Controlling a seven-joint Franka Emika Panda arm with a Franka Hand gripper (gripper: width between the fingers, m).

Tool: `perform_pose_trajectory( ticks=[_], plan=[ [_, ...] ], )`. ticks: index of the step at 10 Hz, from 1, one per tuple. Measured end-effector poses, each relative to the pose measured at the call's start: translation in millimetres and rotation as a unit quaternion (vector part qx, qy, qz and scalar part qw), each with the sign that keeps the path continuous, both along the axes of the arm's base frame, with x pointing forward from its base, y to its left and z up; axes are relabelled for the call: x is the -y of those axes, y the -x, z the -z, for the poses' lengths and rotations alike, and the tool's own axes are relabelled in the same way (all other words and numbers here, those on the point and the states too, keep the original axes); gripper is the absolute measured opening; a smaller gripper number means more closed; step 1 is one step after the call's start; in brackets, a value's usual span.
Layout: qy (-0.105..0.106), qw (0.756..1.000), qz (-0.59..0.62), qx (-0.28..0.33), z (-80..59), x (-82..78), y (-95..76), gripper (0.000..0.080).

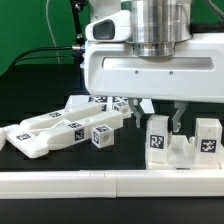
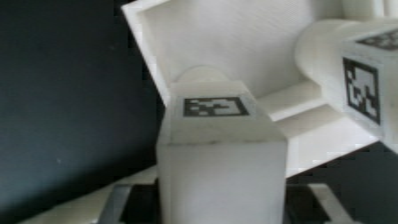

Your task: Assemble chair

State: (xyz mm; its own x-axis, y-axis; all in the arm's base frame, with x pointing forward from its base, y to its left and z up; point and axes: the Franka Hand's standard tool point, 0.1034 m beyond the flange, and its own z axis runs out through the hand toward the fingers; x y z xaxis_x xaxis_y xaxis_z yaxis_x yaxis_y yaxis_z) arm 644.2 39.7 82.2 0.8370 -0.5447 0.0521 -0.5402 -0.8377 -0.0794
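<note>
Loose white chair parts with black-and-white tags lie on the dark table. In the exterior view a chunky piece (image 1: 185, 150) at the right has two upright tagged posts. My gripper (image 1: 163, 118) hangs straight over the post (image 1: 157, 137) that stands more to that view's left. The wrist view shows this post (image 2: 217, 130) with its tag facing the camera, and my gripper (image 2: 217, 205) straddles it. The fingers are at the post's sides, and the jaws are closing on it. A second tagged post (image 2: 365, 80) stands beside it.
Long tagged chair parts (image 1: 45, 135) and a small tagged cube (image 1: 103, 137) lie at the exterior view's left. A long plain white rail (image 1: 100, 183) runs along the front. A green backdrop and black cables are behind.
</note>
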Motion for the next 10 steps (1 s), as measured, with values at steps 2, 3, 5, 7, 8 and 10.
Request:
perform_pose_trajectory(
  ticks=[2,3,5,7,8,10],
  plan=[
    [-0.013,0.99,0.143,-0.003,-2.4,0.1,-1.8,0.0282],
    [-0.022,0.97,0.24,-0.007,-1.7,-1.3,-0.9,0.0282],
    [-0.058,0.918,0.393,-0.006,-3.6,0.9,-5.6,0.0282],
    [-0.069,0.893,0.445,-0.011,-3.4,1.7,-5.1,0.0282],
    [-0.068,0.893,0.444,-0.012,-2.5,1.8,-4.7,0.0283],
    [-0.049,0.931,0.363,-0.014,-1.6,-1.0,-2.3,0.0386]
  ],
)
